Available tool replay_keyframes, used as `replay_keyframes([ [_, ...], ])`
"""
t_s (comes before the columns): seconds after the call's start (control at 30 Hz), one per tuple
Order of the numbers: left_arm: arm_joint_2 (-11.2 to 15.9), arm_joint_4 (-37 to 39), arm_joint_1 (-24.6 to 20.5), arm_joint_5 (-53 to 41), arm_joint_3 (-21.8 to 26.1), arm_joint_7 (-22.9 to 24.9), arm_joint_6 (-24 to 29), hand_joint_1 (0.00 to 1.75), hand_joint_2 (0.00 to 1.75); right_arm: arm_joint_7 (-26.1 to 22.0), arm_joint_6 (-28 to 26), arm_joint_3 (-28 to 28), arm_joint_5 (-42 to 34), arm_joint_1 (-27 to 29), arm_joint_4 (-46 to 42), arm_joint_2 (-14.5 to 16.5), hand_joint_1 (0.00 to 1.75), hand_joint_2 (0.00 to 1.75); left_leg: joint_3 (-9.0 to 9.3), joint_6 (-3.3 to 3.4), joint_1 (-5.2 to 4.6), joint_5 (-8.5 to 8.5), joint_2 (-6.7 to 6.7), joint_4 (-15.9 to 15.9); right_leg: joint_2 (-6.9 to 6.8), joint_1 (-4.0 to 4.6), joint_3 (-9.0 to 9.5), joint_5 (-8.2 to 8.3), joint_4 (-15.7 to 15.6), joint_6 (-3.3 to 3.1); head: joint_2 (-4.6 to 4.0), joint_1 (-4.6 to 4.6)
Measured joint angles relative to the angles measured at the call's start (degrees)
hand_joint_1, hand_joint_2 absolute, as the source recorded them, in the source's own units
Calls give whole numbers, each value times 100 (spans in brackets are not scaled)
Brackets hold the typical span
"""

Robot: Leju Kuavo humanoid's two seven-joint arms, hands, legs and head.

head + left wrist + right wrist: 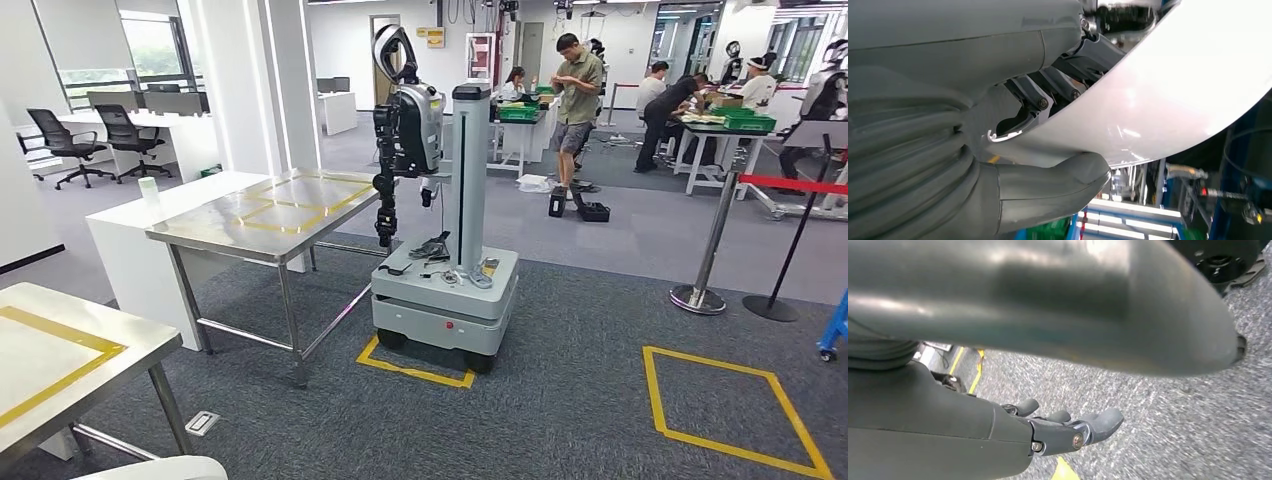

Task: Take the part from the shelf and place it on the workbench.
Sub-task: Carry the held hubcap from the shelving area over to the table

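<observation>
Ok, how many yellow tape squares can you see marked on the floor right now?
2. One yellow square lies under the front of the wheeled robot base, partly covered by it. The other lies bare on the carpet to its right. More may be hidden.

The left hand has a grey ribbed cover, a thick smooth grey thumb and darker linked fingers pinned with round screws. The right hand has dark grey rounded fingertips beside a brass-coloured screw
</observation>
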Motion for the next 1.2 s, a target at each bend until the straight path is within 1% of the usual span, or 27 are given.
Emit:
replay_keyframes([
  [0.03,-19,-15,9,-56,-1,-1,20,175,175,0,0,0,1,-3,0,0,0,0,0,34,4,7,-78,-11,-53,-2,28,-8,-14,32,0,1],
  [0.07,-41,-31,24,-102,-2,-2,37,175,175,0,-1,0,3,-7,0,-1,0,0,7,63,18,18,-145,-30,3,-11,50,-24,-14,73,0,3],
  [0.13,-90,-72,31,-186,-3,-7,80,175,175,-3,11,1,9,-12,0,-2,0,0,32,116,56,46,-275,-77,352,-33,-32,-176,192,143,0,9],
  [0.17,-110,-88,24,-220,-4,-8,107,175,175,-4,24,1,11,-11,0,-3,0,0,28,138,66,58,-336,-87,566,-43,-179,-327,472,165,0,12],
  [0.2,-127,-97,6,-249,-5,-9,134,175,175,-5,37,2,13,-3,0,-4,0,0,18,156,65,64,-404,-89,684,-45,-378,-503,842,173,0,13],
  [0.23,-137,-97,-8,-269,-5,-8,151,175,175,-5,50,2,16,8,0,-6,0,0,8,170,63,68,-479,-87,719,-45,-584,-641,1213,175,0,13],
  [0.27,-145,-96,-15,-280,-6,-9,164,175,175,-5,51,2,22,21,0,-9,0,0,2,177,62,71,-561,-84,729,-47,-733,-683,1463,175,0,13],
  [0.3,-150,-95,-20,-288,-6,-12,171,175,175,-8,51,2,31,33,0,-11,0,0,-1,175,66,71,-648,-77,734,-51,-786,-605,1508,171,0,13],
  [0.37,-154,-96,-29,-278,-6,-33,175,175,175,-41,51,4,49,40,0,-20,0,0,-5,150,83,66,-826,-47,832,-76,-592,-197,990,163,0,13],
  [0.43,-156,-103,-58,-244,-5,-67,171,175,175,-95,51,12,57,36,0,-27,0,0,-38,78,85,50,-986,8,1113,-108,-322,82,326,164,0,12],
  [0.47,-158,-108,-82,-226,-5,-85,167,175,175,-113,51,18,58,33,0,-28,0,0,-60,31,83,48,-1055,21,1204,-113,-256,117,160,155,0,12],
  [0.5,-160,-113,-109,-212,-4,-98,163,175,175,-120,51,24,59,28,0,-28,0,0,-91,-19,87,56,-1127,17,1223,-101,-236,102,107,134,0,11],
  [0.57,-161,-119,-143,-197,-3,-115,160,175,175,-128,51,36,58,14,0,-23,0,0,-128,-101,107,85,-1216,-12,1059,-90,-212,122,88,45,0,11],
  [0.6,-158,-119,-156,-199,-1,-118,160,175,175,-136,50,40,55,7,-1,-20,0,0,-161,-127,106,58,-1127,31,980,-90,-195,137,71,-1,0,6],
  [0.63,-156,-118,-178,-214,0,-121,161,175,175,-145,45,42,50,6,-1,-17,0,0,-223,-142,97,-32,-966,168,898,-97,-184,149,54,-47,0,0],
  [0.7,-155,-107,-250,-292,-2,-142,185,175,175,-158,34,44,27,14,-2,-15,0,0,-499,-161,81,-381,-580,782,732,-72,-177,150,45,-104,0,-9],
  [0.77,-155,-76,-321,-432,-4,-188,245,175,175,-129,29,44,-14,23,-2,-13,0,0,-786,-175,83,-652,-448,1436,554,-40,-178,138,46,-132,0,-9],
  [0.8,-154,-52,-365,-494,-4,-209,283,175,175,-94,29,44,-43,21,-1,-9,0,0,-816,-171,83,-644,-431,1536,470,-29,-175,132,47,-139,0,-9],
  [0.83,-149,-26,-432,-540,-4,-220,316,175,175,-45,30,44,-75,13,-1,-1,0,0,-734,-158,80,-531,-414,1408,388,-18,-169,125,47,-140,0,-9],
  [0.87,-136,3,-527,-568,-4,-220,350,175,175,2,31,44,-108,1,-1,12,0,0,-558,-132,73,-355,-364,1093,310,-9,-158,117,47,-137,0,-9],
  [0.93,-84,60,-759,-597,-7,-210,427,175,175,67,31,43,-155,-23,-1,42,0,0,-167,-49,23,-83,-111,359,171,22,-131,93,51,-108,0,-8],
  [0.97,-51,86,-854,-609,-9,-221,467,175,175,80,30,42,-167,-34,0,54,0,0,-53,-5,-7,-25,-18,137,115,36,-120,83,52,-86,0,-7],
  [1.0,-14,114,-913,-626,-10,-253,500,175,175,85,30,40,-173,-43,0,64,0,0,-21,30,-34,-17,25,39,63,46,-108,76,50,-63,0,-6],
  [1.07,69,167,-929,-683,-9,-387,536,175,175,58,31,39,-166,-52,0,77,0,0,-26,83,-34,3,-107,5,-33,52,-74,56,35,-6,0,-5],
  [1.1,112,190,-914,-710,-7,-476,544,175,175,30,31,39,-158,-50,0,80,0,0,-13,106,-17,17,-172,-22,19,45,-65,22,59,29,0,-4],
  [1.13,154,209,-905,-731,-4,-557,553,175,175,-1,37,39,-147,-47,0,83,0,0,11,135,7,36,-240,-48,148,36,-96,-62,165,63,0,0],
  [1.2,215,244,-893,-741,2,-658,577,175,175,-44,46,39,-121,-40,0,85,0,0,22,182,34,66,-373,-75,527,4,-360,-374,742,111,0,10],
])
